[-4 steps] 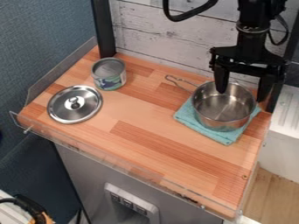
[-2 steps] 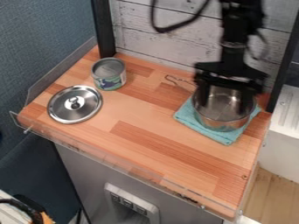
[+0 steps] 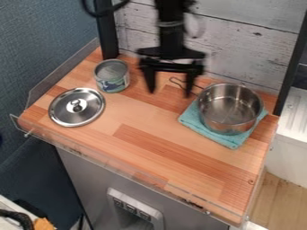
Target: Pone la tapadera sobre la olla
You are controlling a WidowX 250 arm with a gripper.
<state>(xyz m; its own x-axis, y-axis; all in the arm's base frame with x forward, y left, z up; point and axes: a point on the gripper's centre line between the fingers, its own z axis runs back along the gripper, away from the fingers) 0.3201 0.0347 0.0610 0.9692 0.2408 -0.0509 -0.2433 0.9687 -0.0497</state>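
The black gripper [image 3: 169, 93] hangs over the back middle of the wooden counter, between the can and the pot, its two fingers spread wide with nothing between them. To its right, the steel pot [image 3: 230, 108] stands uncovered on a folded teal cloth [image 3: 231, 141], its wire handle pointing back left, partly behind a finger. At the counter's left lies the round steel lid [image 3: 76, 107], flat with its knob up, in front and to the left of the gripper.
A grey metal can [image 3: 112, 76] with a patterned label stands behind the lid, left of the gripper. A clear low rail [image 3: 114, 162] runs along the counter's front edge. Black posts rise at the back left and back right.
From over the pot, the gripper has moved left to the area between pot and can. The pot, lid and can have stayed in place.
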